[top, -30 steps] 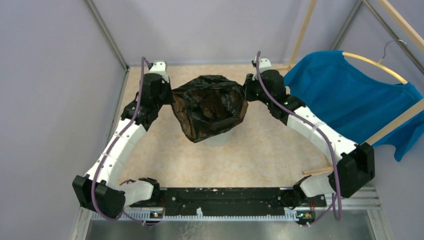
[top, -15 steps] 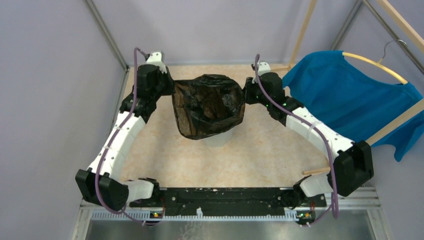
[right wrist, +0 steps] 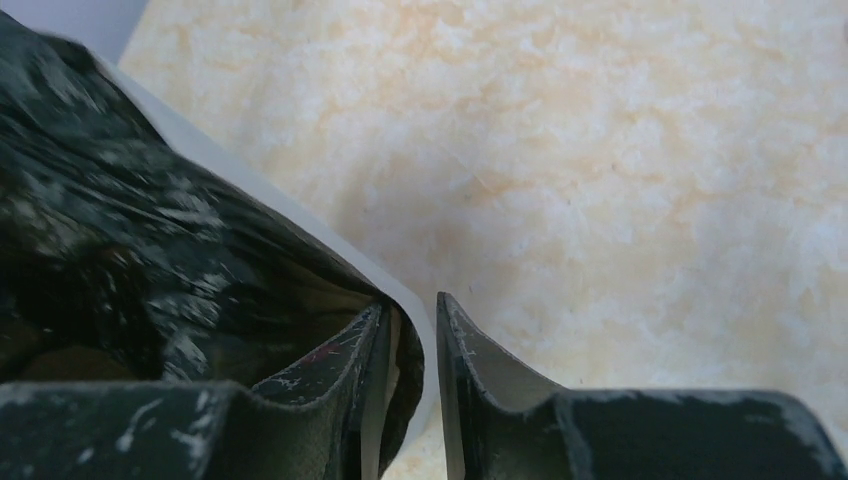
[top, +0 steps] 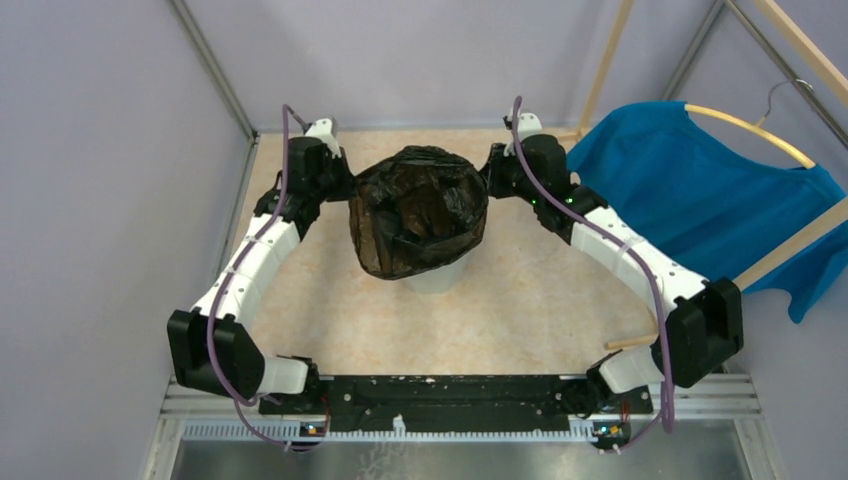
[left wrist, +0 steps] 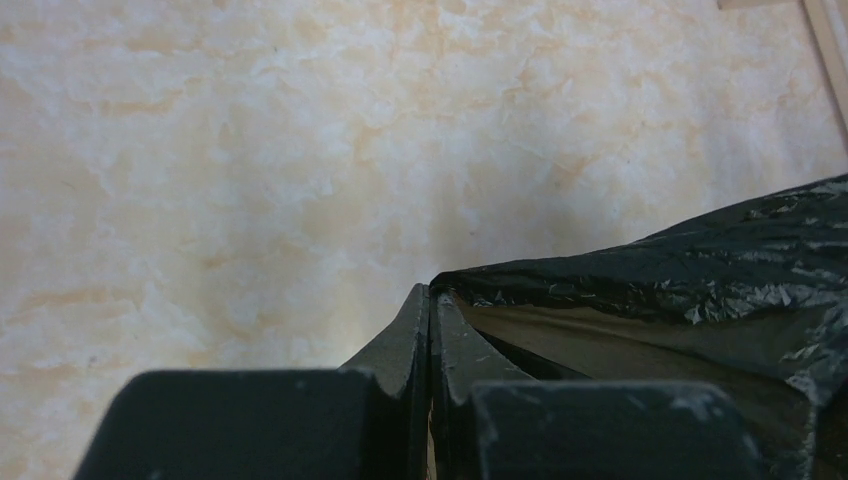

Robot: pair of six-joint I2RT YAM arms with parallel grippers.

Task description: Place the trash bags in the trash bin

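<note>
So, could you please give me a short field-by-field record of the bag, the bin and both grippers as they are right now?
trash bag: black, glossy, spread open over the bin's mouth
trash bin: translucent white, upright, mostly hidden under the bag
left gripper: shut, the bag's edge apparently pinched at its tips
right gripper: open, straddling the bag-covered bin rim
blue T-shirt: on a hanger at the right, not involved
task status: bag over the rim, not yet settled inside
</note>
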